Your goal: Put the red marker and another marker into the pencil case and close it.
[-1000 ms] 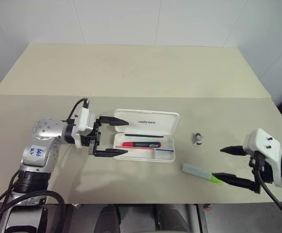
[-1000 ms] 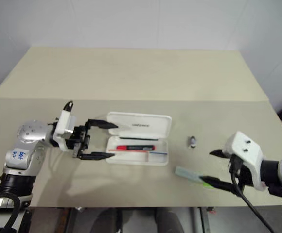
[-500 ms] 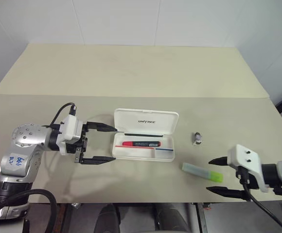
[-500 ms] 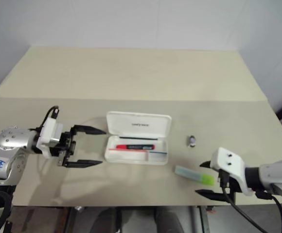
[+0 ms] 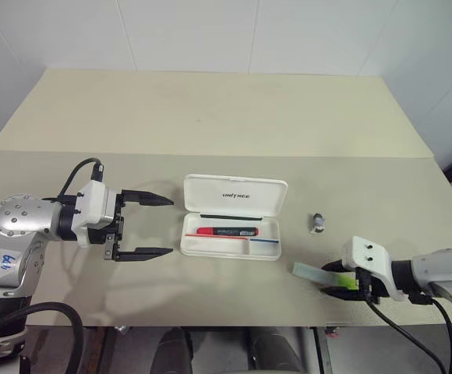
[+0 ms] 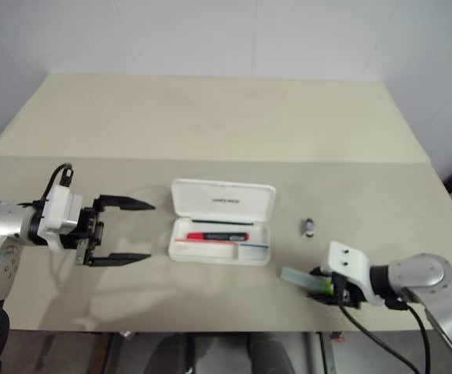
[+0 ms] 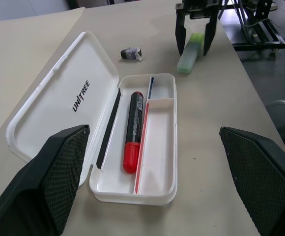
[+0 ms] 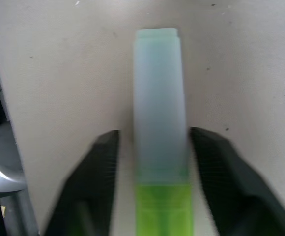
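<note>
The white pencil case lies open mid-table, lid tipped back. The red marker rests in its tray, its red cap towards my left arm. My left gripper hovers open just left of the case, touching nothing. The other marker, a mint highlighter with a lime cap, lies flat on the table to the right of the case. My right gripper is down at its cap end. In the right wrist view its fingers straddle the highlighter closely, with a thin gap on one side.
A small grey object sits on the table to the right of the case, beyond the highlighter. The table's front edge runs close below my right gripper. The far half of the tabletop is bare.
My right gripper dropped to the table and narrowed its jaws around the highlighter's cap end. My left gripper drew back to the left, away from the case, still open.
</note>
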Controlling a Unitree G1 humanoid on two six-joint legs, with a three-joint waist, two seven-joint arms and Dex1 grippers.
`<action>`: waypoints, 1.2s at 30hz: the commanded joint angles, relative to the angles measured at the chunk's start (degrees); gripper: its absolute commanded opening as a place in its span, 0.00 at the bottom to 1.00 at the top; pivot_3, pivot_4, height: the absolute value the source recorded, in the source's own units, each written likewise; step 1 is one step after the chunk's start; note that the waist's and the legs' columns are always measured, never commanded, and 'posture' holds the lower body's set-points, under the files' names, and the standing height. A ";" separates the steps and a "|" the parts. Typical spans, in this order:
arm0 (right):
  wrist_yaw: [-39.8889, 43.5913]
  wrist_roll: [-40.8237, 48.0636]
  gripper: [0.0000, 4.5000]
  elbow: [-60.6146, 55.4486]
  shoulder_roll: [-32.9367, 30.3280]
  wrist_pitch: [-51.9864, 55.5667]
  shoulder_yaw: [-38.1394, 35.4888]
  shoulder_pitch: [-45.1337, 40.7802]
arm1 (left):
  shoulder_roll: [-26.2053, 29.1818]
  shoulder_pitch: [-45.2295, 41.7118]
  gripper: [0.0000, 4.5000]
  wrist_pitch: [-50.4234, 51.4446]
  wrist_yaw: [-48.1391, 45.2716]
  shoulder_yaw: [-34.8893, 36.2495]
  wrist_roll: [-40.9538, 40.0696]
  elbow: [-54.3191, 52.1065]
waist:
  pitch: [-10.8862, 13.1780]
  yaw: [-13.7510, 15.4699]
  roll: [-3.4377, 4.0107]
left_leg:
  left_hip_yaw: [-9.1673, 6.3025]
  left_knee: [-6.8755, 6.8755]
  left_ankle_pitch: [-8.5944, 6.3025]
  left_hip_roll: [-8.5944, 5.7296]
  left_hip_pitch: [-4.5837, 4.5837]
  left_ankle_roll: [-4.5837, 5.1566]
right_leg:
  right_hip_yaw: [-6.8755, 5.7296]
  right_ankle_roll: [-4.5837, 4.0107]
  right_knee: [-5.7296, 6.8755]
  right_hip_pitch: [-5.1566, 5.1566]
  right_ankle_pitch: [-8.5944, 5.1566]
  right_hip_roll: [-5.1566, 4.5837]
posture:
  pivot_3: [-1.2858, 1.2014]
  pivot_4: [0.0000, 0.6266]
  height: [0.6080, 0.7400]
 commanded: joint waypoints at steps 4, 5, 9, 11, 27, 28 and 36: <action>-0.64 -0.26 0.24 -1.03 -0.23 0.24 -0.95 -1.79 | -0.13 -1.00 1.00 -2.80 1.08 0.43 0.27 -0.02 | 0.00 -0.04 0.00 | 0.02 0.02 0.00 0.00 0.00 0.00 | 0.01 0.01 0.01 0.00 0.01 0.00 | 0.52 0.24 1.00; -0.59 -0.15 0.24 -0.67 -0.37 0.11 -1.44 -2.20 | -0.19 -1.23 1.00 -3.32 1.05 0.15 0.57 0.38 | 0.00 -0.04 0.00 | 0.01 0.02 0.00 0.00 0.00 0.00 | 0.01 0.01 0.01 0.00 0.01 0.00 | 0.52 0.24 1.00; 0.46 1.18 0.24 0.23 -1.94 1.12 -3.72 -5.48 | -0.17 -2.06 1.00 -5.36 0.45 -0.47 1.54 2.83 | 0.01 -0.11 0.02 | 0.03 0.05 0.00 0.00 0.00 0.00 | 0.01 0.01 0.03 0.00 0.01 0.00 | 0.52 0.24 1.00; 1.53 2.30 0.24 -0.76 -2.85 1.89 -4.19 -8.37 | 0.18 -2.24 1.00 -6.91 -0.33 -0.49 2.06 4.30 | 0.02 -0.18 0.03 | 0.06 0.05 0.00 0.00 0.02 0.00 | 0.04 0.02 0.03 0.00 0.02 -0.01 | 0.52 0.24 1.00; -1.66 7.52 0.24 -4.28 12.24 12.93 14.36 -34.86 | 4.54 3.05 1.00 -8.36 1.03 5.74 1.84 4.17 | 0.03 -1.49 0.04 | 0.09 -0.13 -0.10 0.08 -0.07 0.02 | -0.05 0.34 0.14 -0.24 0.18 0.01 | 0.52 0.24 1.00; -1.86 7.08 0.24 -3.75 13.09 13.10 15.40 -35.85 | 4.78 3.45 1.00 -8.16 1.28 6.08 1.73 3.92 | 0.03 -1.49 0.04 | 0.09 -0.15 -0.10 0.09 -0.07 0.02 | -0.06 0.34 0.14 -0.26 0.18 0.01 | 0.52 0.24 1.00; -7.64 2.57 0.24 -0.70 25.09 18.14 25.13 -44.77 | 6.49 9.72 1.00 -5.88 2.77 11.35 0.92 -0.40 | 0.04 -1.87 0.05 | 0.13 -0.15 -0.13 0.15 -0.07 0.00 | -0.08 0.20 0.25 -0.33 0.11 0.05 | 0.52 0.24 1.00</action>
